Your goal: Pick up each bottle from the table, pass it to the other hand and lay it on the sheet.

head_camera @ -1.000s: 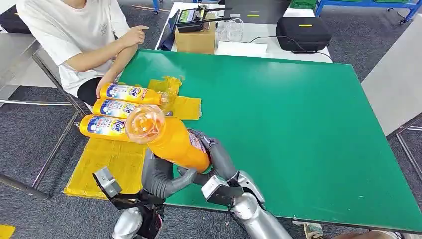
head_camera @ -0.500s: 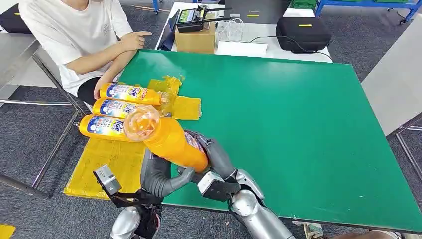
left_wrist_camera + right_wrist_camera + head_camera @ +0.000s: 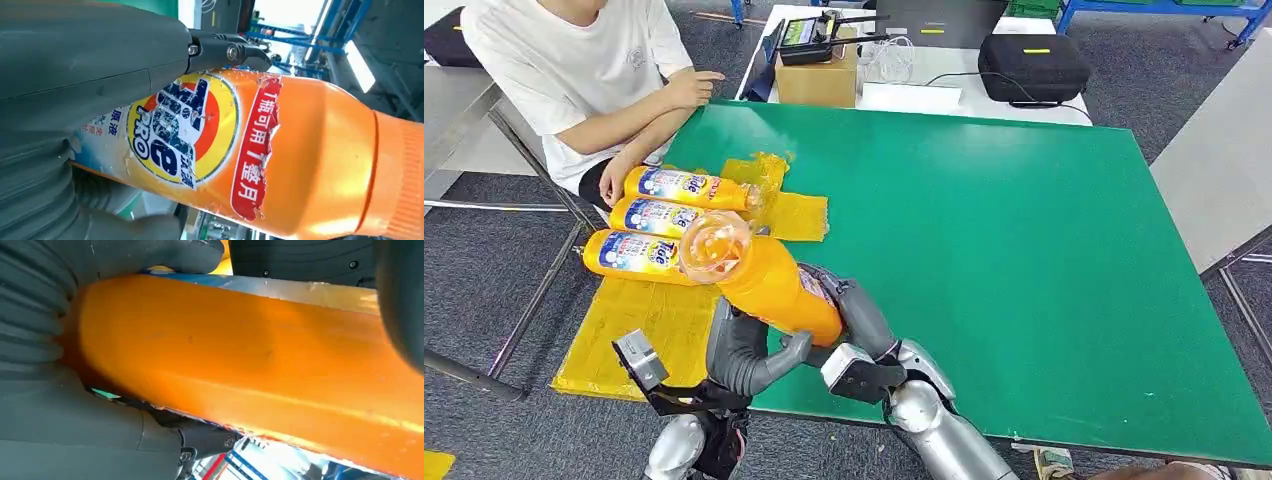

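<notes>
Above the table's near-left edge | bottle (image 3: 769, 285) gripped by both left hand (image 3: 742, 352) and right hand (image 3: 854, 312), three bottles lying on yellow sheet (image 3: 639, 325) | handover: release right hand only once left grip looks firm.

Green table (image 3: 984, 230) — yellow sheet (image 3: 649, 325) draped over its left edge — three bottles (image 3: 652, 217) lying on it.

Left hand (image 3: 75, 100) grips the orange bottle (image 3: 300, 160).
</notes>
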`<action>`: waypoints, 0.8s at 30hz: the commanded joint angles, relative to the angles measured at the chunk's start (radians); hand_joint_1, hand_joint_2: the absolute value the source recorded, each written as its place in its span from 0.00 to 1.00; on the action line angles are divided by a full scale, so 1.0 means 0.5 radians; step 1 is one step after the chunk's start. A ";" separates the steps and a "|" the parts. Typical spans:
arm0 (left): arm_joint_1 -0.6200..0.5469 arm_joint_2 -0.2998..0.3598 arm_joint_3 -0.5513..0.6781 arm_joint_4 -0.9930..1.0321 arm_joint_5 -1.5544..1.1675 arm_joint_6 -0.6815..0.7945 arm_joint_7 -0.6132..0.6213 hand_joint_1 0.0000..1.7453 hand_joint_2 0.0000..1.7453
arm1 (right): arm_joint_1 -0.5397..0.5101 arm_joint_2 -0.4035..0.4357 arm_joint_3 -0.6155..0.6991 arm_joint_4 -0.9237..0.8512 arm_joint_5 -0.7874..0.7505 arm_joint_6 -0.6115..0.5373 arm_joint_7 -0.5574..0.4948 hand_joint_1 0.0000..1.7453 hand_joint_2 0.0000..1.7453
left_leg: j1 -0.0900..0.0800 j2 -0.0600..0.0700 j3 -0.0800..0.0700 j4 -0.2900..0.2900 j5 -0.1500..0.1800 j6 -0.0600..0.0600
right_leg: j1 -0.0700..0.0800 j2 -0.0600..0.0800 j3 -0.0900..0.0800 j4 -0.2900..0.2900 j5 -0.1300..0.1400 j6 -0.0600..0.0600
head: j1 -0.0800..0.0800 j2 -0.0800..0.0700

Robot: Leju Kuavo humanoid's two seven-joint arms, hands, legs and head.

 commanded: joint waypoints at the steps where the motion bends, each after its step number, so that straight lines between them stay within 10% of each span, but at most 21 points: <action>1: -0.143 0.043 -0.135 0.177 0.040 -0.141 0.094 1.00 1.00 | -0.133 -0.014 0.187 0.308 0.076 0.057 0.040 1.00 1.00 | 0.000 -0.004 0.003 -0.003 0.001 0.004 | 0.001 -0.003 0.004 -0.003 0.000 -0.006 | 0.001 0.000; 5: -0.139 0.042 -0.123 0.178 0.064 -0.157 0.109 1.00 1.00 | -0.133 -0.012 0.186 0.312 0.080 0.053 0.040 1.00 1.00 | 0.000 -0.004 0.003 -0.003 0.001 0.004 | 0.001 -0.003 0.004 -0.003 0.000 -0.007 | 0.000 0.000; 6: -0.104 0.038 -0.075 0.108 0.011 -0.031 0.127 1.00 1.00 | -0.018 0.029 0.068 0.200 0.039 -0.119 0.030 0.00 0.00 | 0.000 -0.006 0.005 -0.005 0.002 0.006 | 0.002 -0.004 0.006 -0.005 0.001 -0.010 | 0.000 0.000; 24: -0.160 0.048 0.025 0.137 -0.342 0.546 0.195 1.00 1.00 | 0.155 0.026 -0.096 -0.020 0.005 -0.286 -0.027 0.00 0.00 | 0.001 -0.007 0.001 -0.003 0.001 0.006 | 0.003 -0.006 0.003 -0.003 0.000 -0.010 | 0.000 0.000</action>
